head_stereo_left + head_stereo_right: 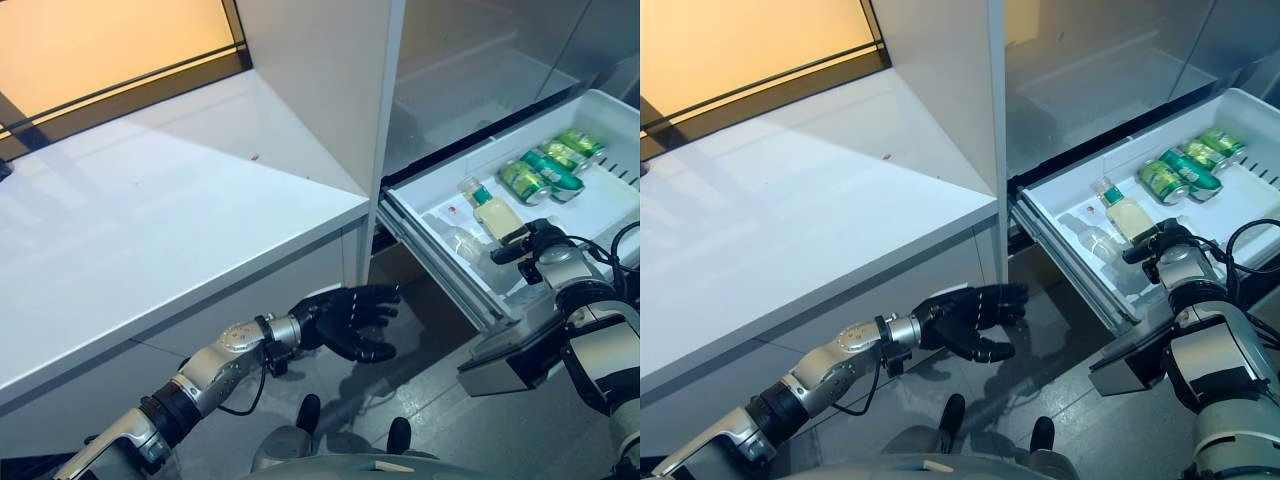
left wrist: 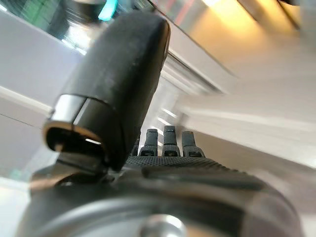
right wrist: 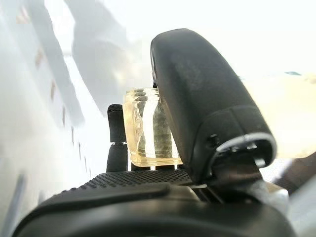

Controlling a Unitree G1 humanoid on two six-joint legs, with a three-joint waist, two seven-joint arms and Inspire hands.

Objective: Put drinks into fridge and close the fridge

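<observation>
A bottle of pale yellow drink (image 1: 493, 212) with a green cap lies in the white fridge drawer (image 1: 432, 249), which is pulled out. My right hand (image 1: 540, 246) is shut on its lower end; in the right wrist view the bottle (image 3: 148, 128) sits between the thumb (image 3: 197, 98) and the fingers. Several green cans (image 1: 543, 170) lie farther back in the drawer. The bottle's shadow lies near the drawer's front corner. My left hand (image 1: 350, 318) hangs open and empty below the counter, left of the drawer.
A white counter (image 1: 150, 220) fills the left half of the view, its edge just above my left hand. A white upright fridge wall (image 1: 330, 80) stands between counter and drawer. Grey floor lies below the drawer.
</observation>
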